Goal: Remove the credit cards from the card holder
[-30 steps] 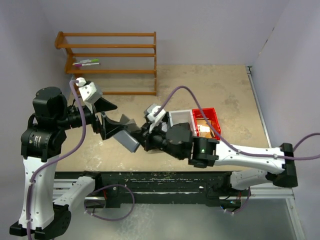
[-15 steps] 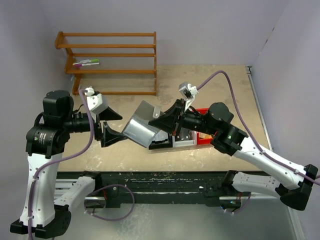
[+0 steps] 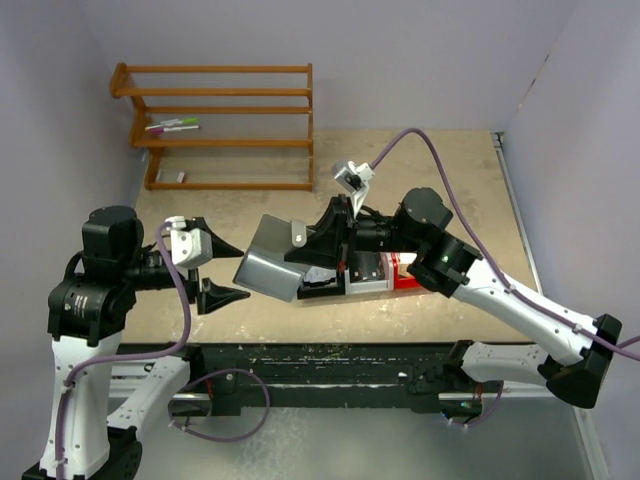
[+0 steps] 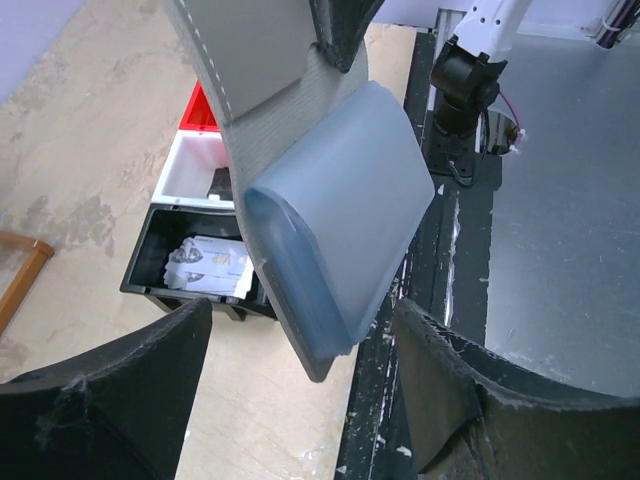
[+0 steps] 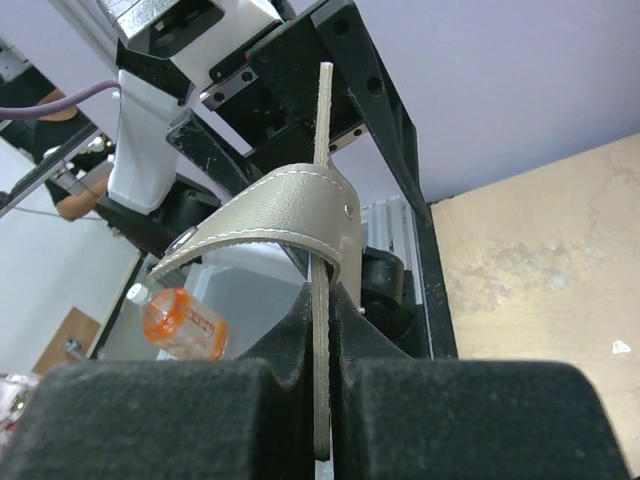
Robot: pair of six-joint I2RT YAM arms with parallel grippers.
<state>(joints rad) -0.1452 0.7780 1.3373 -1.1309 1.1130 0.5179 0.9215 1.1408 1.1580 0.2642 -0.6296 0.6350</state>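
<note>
Two hands: right (image 5: 320, 340) clamps card holder (image 4: 340, 210), left (image 3: 242, 270) gapes empty; black bin's (image 4: 140, 255) print blurred.

Nothing reads clearly from where I work: the pale card (image 4: 212, 266) lying in the black bin (image 4: 148, 283), toward the table's near edge, carries dark print too blurred to make out, and the orange bottle (image 5: 181, 322) wears an equally illegible label.

Blue-grey card holder (image 3: 268, 266) hangs tilted in mid-air, flap bent over.
</note>
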